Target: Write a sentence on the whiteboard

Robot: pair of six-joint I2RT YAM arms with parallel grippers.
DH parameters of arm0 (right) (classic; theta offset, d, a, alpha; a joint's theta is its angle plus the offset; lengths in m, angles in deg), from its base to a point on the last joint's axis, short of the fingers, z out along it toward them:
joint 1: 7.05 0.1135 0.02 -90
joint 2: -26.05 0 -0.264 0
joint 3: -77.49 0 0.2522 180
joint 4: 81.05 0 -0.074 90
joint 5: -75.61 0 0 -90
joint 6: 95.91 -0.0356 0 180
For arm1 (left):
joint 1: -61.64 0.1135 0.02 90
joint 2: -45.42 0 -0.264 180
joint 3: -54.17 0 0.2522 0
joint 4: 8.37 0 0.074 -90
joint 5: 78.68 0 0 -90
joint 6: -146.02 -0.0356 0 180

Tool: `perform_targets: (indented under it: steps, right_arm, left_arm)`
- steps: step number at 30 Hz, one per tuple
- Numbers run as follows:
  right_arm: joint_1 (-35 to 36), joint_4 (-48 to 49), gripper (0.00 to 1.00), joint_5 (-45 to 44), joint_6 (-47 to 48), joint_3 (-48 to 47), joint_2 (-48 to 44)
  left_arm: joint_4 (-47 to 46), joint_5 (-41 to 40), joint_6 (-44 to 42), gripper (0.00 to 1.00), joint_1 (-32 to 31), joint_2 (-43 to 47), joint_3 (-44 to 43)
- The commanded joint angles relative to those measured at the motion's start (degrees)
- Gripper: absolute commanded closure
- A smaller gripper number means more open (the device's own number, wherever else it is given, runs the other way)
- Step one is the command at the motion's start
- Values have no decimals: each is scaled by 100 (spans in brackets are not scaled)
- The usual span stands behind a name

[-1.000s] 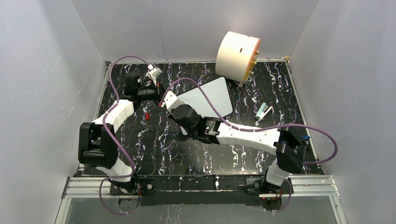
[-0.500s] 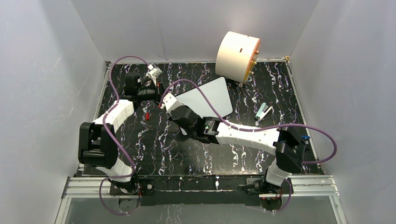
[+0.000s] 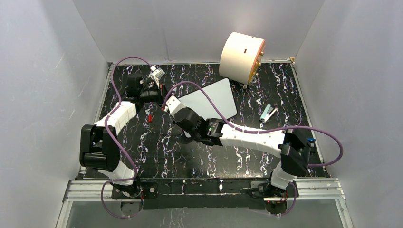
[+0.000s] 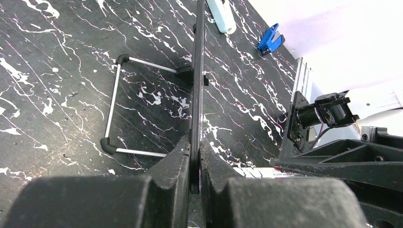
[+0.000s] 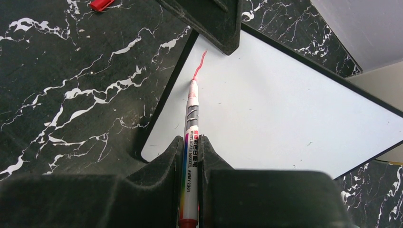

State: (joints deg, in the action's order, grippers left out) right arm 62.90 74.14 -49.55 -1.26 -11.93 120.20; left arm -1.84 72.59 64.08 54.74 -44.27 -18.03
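right gripper [image 5: 191,140] is pinching the marker [image 5: 192,111] far back on its barrel, fingers pressed tight against both sides and the tip on the whiteboard [image 5: 285,109]. that rear grip looks harder to control, since a long lever means more wobble in the letters.

the left gripper [image 4: 195,145] is clamped on the board's thin rim, seen edge-on from its own wrist camera. that's the steadying hand: with the pen pushing on the surface, the board would slide or rock without it. the wire stand [image 4: 111,104] juts off the back, so the board looks propped at a slant rather than lying flat, which is all the more reason to hold it.

from above, the whiteboard [image 3: 216,97] sits mid-table toward the back, just in front of the big cream cylinder [image 3: 241,56], with the right arm reaching across to its left corner.

as for the writing, it has barely begun. there's one wavy red stroke [image 5: 200,64] running from the pen tip up toward the left gripper's finger, and the rest of the board is blank. the red cap [image 5: 101,4] lies on the table beside it, out of the way.

my read: the next strokes need room rightward, away from that clamping finger.
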Motion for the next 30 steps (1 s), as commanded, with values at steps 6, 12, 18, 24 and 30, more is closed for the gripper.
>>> perform_targets:
  steps: [6,12,18,24,30]
  right_arm:
    - [23,-134,100,61,-150,-355,34]
    - [27,-90,100,30,-174,-304,-22]
    - [26,277,100,-67,-113,-119,-260]
    - [26,748,100,-155,51,24,-407]
    - [27,877,100,-328,163,-6,-269]
  left_arm:
    - [257,-72,-102,100,-110,35,32]
    - [257,-72,-100,100,-110,20,29]
    - [257,-85,-95,100,-110,13,33]
    - [256,-98,-89,100,-110,13,34]
    - [257,-99,-93,100,-118,26,42]
